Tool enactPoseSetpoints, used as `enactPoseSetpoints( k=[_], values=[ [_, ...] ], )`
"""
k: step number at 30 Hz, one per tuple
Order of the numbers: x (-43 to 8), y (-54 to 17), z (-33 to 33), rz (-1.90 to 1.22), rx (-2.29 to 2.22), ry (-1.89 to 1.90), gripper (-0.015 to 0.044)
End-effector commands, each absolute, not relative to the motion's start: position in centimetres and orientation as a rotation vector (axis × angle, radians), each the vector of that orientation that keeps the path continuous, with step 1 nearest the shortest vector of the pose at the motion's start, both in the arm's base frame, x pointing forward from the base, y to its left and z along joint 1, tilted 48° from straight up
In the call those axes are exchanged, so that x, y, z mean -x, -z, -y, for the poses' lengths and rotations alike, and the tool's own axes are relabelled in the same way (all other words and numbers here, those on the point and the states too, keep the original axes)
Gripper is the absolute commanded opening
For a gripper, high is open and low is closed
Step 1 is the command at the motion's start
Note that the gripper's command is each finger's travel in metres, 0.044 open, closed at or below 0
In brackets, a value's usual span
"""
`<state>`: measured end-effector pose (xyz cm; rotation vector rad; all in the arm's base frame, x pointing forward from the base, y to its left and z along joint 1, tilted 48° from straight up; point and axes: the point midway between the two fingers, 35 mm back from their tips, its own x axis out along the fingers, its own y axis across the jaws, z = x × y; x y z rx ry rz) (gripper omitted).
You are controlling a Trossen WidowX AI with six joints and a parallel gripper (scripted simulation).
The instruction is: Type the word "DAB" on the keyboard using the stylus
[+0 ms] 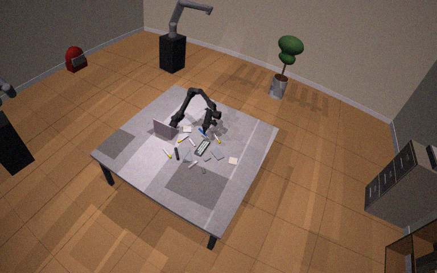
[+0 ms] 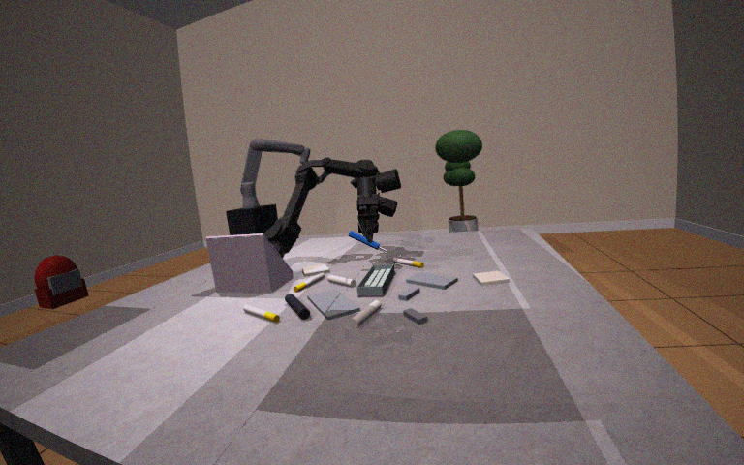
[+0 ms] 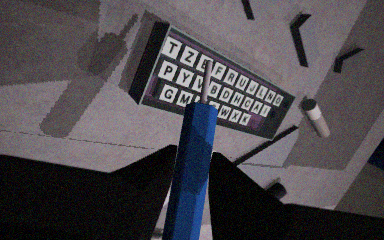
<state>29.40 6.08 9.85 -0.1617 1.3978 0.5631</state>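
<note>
— Stylus, blue with a thin pale tip: where is it held?
— It is pinched between the black jaws. In the exterior view it is seen tilted, with the blue end raised at left and the tip pointed down to the right, above the tabletop.
— And the keyboard?
— It is set on the tabletop, on the near side of the jaws. Three rows of white letter keys are shown in the wrist view, with D, A and B all in the middle row.
— What is covered there by the tip?
— Part of the E key in the top row and the V key below it are overlapped by the tip. Whether any key is touched cannot be told from that view.
— What is seen around the keyboard?
— A yellow-ended white marker is lain beyond it, toward the right. A flat grey slab is placed to its right, and a black cylinder to its left, nearer the front.
</note>
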Motion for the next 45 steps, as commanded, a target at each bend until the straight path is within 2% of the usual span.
enactPoseSetpoints(
  k=[1,37,45],
  values=[
    [-30.1,-9.6,-5.6,-1.429,0.257,-0.601,0.0000],
    [-35.5,-6.2,-1.6,-1.686,1.096,-1.248,0.0000],
    [-35.6,-5.8,-1.7,-1.692,1.125,-1.284,0.0000]
  ],
)
